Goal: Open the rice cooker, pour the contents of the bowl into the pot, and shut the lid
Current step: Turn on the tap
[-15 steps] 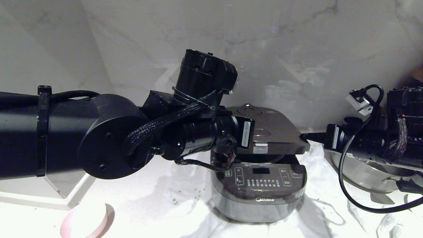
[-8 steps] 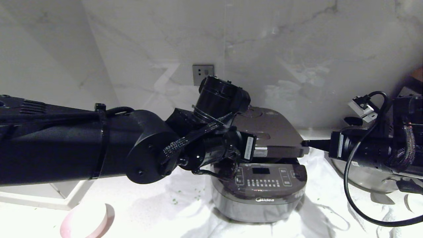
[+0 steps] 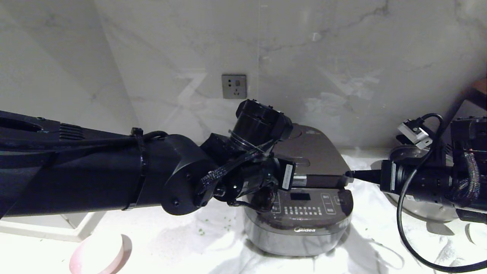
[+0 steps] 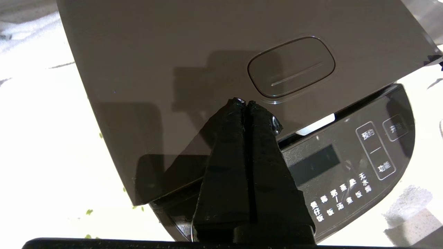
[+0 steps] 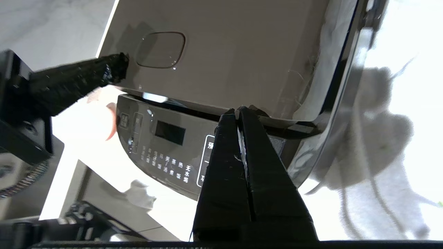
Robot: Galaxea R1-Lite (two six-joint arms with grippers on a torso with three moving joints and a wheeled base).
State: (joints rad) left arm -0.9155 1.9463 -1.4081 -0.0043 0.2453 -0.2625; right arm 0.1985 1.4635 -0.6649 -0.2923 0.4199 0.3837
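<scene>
The rice cooker (image 3: 300, 222) stands mid-counter on a white cloth. Its lid (image 3: 319, 152) lies almost flat, with a thin gap left above the button panel (image 4: 346, 166). My left gripper (image 4: 244, 102) is shut, with its tips resting on the lid beside the oval release button (image 4: 290, 67). In the head view the left arm (image 3: 228, 179) hides those tips. My right gripper (image 3: 348, 174) is shut too, tips (image 5: 238, 110) at the lid's front right corner. The pink bowl (image 3: 99, 255) sits at the front left. The pot is hidden under the lid. Stray green bits (image 3: 213, 225) lie on the cloth.
A large steel pan (image 3: 418, 207) sits at the right behind my right arm. A wall socket (image 3: 234, 86) is on the marble wall behind the cooker. A white raised ledge (image 3: 57, 228) runs at the left under my left arm.
The lid has swung down a little, to almost flat. My left arm came down with it, tips on top. The right gripper moved along with the lid's corner.
</scene>
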